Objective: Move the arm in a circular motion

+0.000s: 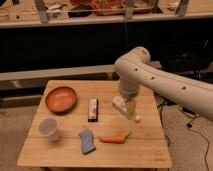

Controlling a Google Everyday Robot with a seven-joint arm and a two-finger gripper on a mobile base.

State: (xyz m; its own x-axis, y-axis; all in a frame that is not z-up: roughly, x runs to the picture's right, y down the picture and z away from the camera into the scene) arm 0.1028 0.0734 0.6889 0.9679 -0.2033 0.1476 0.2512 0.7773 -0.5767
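My white arm [160, 82] reaches in from the right and bends down over the wooden table [150, 150]. The gripper [133, 116] hangs from the arm's wrist over the right half of the table, above and slightly right of the carrot [113, 139]. It holds nothing that I can see.
On the table are an orange bowl [61, 98] at the back left, a white cup [49, 128] at the front left, a white bar-shaped packet [93, 109] with dark edges in the middle and a blue sponge [87, 142] at the front. A dark shelf unit stands behind the table. Cables lie on the floor at the right.
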